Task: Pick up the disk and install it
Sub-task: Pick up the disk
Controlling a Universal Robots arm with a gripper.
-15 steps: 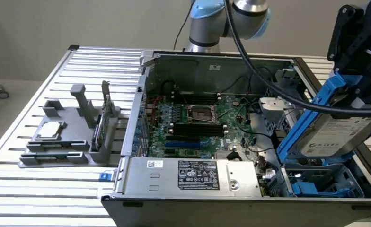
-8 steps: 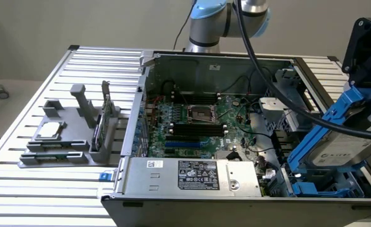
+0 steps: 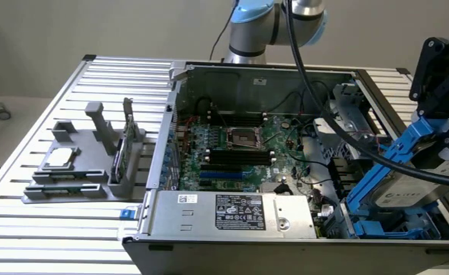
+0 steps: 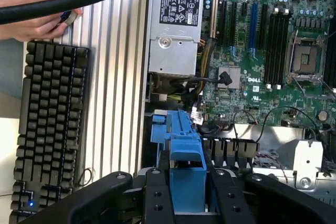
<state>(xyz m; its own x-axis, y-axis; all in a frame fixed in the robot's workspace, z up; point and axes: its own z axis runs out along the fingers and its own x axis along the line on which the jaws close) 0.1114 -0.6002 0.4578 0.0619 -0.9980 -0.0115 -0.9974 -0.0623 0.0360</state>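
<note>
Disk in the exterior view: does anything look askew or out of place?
Yes: the disk hangs steeply tilted above the blue drive bay at the exterior view's right, clamped in the gripper, not seated.

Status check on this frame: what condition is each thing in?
computer case: open, board exposed
disk: held tilted over the case, not seated
gripper: fingers shut on the disk's blue frame
chip: lying flat in the grey holder
card: standing on edge in the holder
</note>
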